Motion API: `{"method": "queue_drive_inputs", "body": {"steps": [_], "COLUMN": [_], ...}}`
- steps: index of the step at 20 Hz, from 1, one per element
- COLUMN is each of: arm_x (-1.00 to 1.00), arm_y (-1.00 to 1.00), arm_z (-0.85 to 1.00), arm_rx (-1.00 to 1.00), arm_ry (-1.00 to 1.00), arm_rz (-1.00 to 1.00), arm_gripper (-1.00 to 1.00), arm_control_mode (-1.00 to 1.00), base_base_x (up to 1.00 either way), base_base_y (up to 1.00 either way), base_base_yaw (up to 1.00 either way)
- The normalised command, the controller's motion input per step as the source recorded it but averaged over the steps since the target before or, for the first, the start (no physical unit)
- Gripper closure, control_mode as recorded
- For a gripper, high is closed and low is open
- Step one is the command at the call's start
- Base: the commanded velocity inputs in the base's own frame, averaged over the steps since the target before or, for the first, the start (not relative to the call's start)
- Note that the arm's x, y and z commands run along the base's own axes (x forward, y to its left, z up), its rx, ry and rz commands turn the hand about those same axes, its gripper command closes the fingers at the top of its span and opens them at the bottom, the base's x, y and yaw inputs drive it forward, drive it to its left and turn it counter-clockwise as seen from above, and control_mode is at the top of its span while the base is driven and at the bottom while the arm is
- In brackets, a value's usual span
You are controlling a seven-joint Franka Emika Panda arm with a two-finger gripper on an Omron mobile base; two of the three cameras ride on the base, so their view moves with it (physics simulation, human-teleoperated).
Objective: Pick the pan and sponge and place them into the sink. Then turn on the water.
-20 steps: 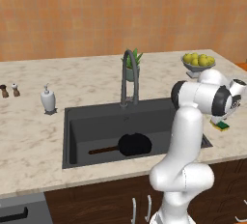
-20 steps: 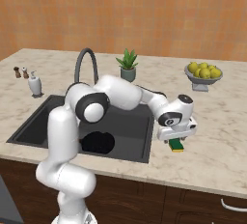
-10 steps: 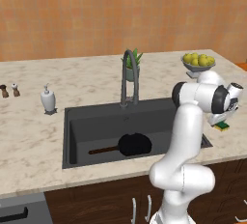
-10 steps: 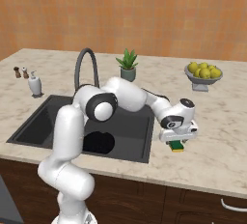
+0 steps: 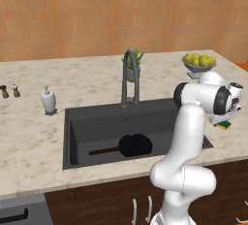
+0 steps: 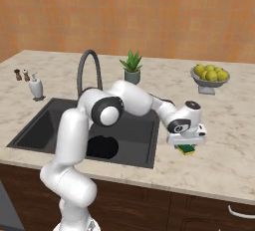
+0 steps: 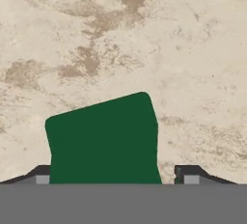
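On the far left of the counter [image 5: 29, 141] stand two small shakers [image 5: 9, 91] and a white soap bottle [image 5: 48, 100], all well apart from the work. Next comes the sink [image 5: 77, 122], with the pan [image 5: 135, 145] already lying flat on its floor, handle pointing left, and the arched faucet [image 5: 129, 76] rising behind it with no water running. A potted plant [image 6: 132, 67] sits just behind the faucet, and a bowl of yellow fruit [image 6: 210, 74] further right.

To the right of the sink, on the stone, lies the sponge [image 7: 103, 138], green top up. The gripper [image 6: 187, 145] is right down over it — in the hand view the two tips [image 7: 190, 175] stand on either side of the sponge with a gap showing at the right one, so the jaws look parted, not yet pinching.

The pan step looks done; the sponge pick-up is the one in hand. The next move, I judge, calls for pinching the sponge firmly, lifting it clear of the sink's rim, carrying it left over the basin and letting go — then reaching for the faucet.
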Motion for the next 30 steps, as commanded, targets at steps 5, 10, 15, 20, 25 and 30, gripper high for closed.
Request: {"method": "queue_drive_inputs", "body": {"steps": [5, 10, 15, 20, 25, 30], "arm_x": [-0.8, -0.43, -0.37, -0.38, -0.71, -0.51], "arm_y": [0.58, 0.4, 0.1, 0.13, 0.06, 0.38], "arm_z": [-1.0, -1.0, -1.0, -0.97, -0.27, 0.25], "arm_rx": [-0.24, -0.16, 0.0, 0.0, 0.06, 0.14], "arm_ry": [0.0, 0.01, 0.05, 0.1, -0.04, -0.27], "arm_rz": [-0.28, -0.21, -0.01, 0.07, 0.1, 0.2], "arm_gripper": [-1.0, 1.0, 1.0, 1.0, 1.0, 1.0], "arm_control_mode": [-1.0, -1.0, -1.0, -1.0, -1.0, -1.0], "base_base_x": [0.0, 0.0, 0.0, 0.0, 0.0, 0.0], "base_base_y": [0.0, 0.0, 0.0, 0.0, 0.0, 0.0], "base_base_yaw": [0.0, 0.0, 0.0, 0.0, 0.0, 0.0]}}
